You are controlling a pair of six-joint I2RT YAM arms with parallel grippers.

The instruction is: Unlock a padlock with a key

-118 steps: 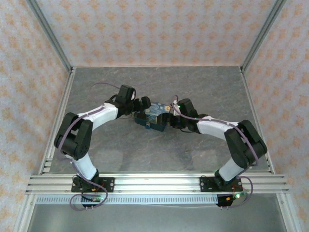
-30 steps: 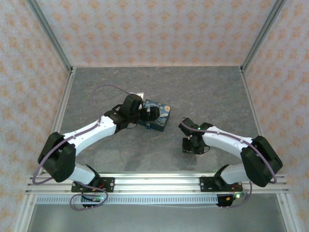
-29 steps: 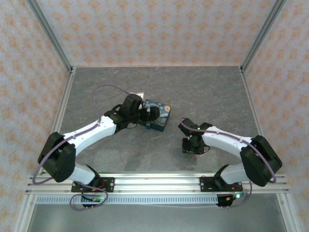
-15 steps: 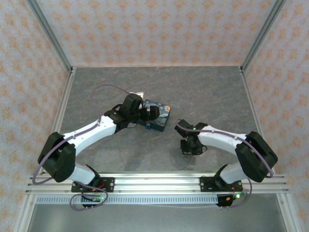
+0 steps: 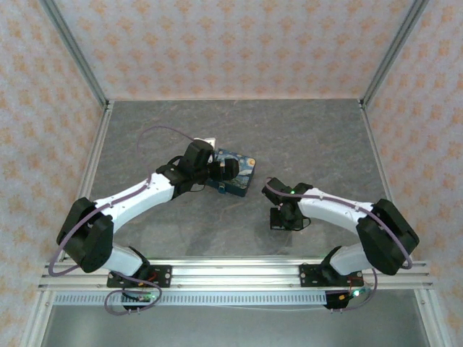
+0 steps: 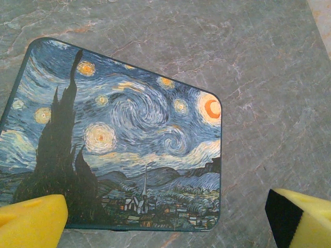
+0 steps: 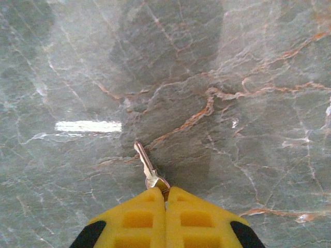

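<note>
Key [image 7: 146,165]: small and slim, of pale silvery metal with a warm tint. The narrow notched blade is bare, and the rounded head is mostly hidden between the fingers.
Key, position: at the tip of the right gripper [image 7: 166,194], over bare table [image 7: 232,77] right of centre and towards the near edge. The blade points away from the gripper, up and to the left in the right wrist view. Whether its tip touches the stone cannot be told.
Right gripper, jaws: the two yellow fingers [image 7: 137,217] are pressed together, pinching the key by its head.
Right arm: bent low over the table in the overhead view, with the wrist turned downward.
Left gripper [image 6: 165,212], jaws: spread wide. One yellow fingertip is at each lower corner of the left wrist view and nothing is between them.
Left gripper, position: above the lid of the tin [image 6: 129,139]. No contact with it can be seen.
Tin: rectangular with rounded corners. The lid is painted with blue swirls, yellow stars, an orange moon and a dark cypress. It lies flat on the table left of centre, set at a slant.
Tin and key: apart, with the tin to the left of the key and farther from the arm bases.
Table: grey marbled surface with rust-coloured veins.
</note>
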